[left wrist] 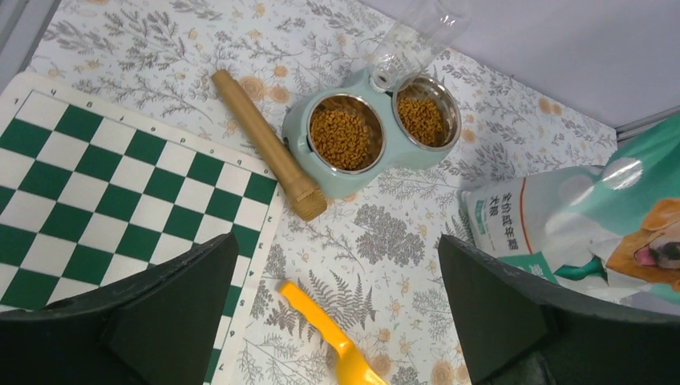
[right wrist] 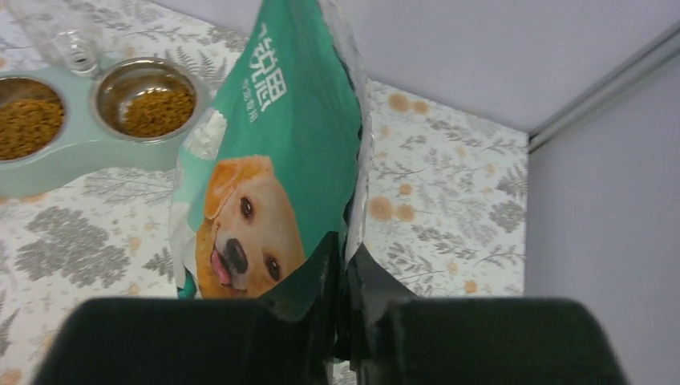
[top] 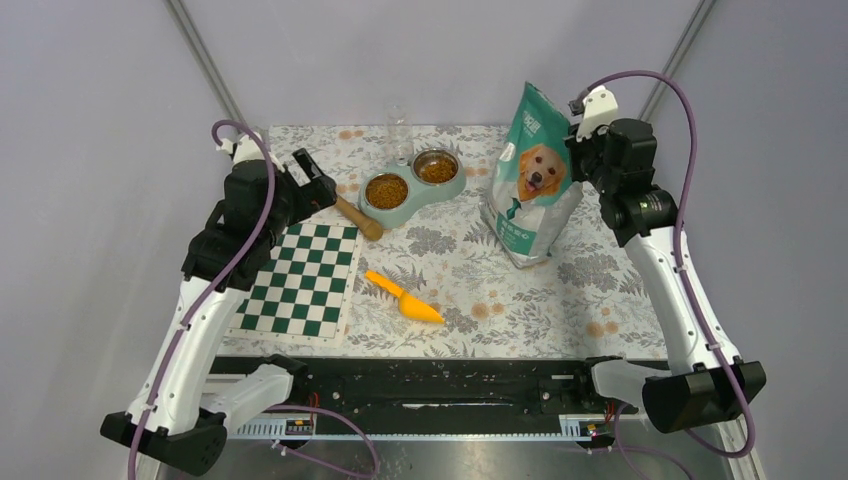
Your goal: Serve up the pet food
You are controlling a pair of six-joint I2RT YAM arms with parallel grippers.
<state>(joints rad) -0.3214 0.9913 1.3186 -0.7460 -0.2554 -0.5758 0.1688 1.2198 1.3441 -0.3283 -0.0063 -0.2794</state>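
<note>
As right claw pinches bag, kibble served

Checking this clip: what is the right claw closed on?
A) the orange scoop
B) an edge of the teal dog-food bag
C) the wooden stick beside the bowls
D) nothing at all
B: the right wrist view shows the right claw pinched shut on an edge of the teal dog-food bag, while the orange scoop lies loose, well away from it.
</note>
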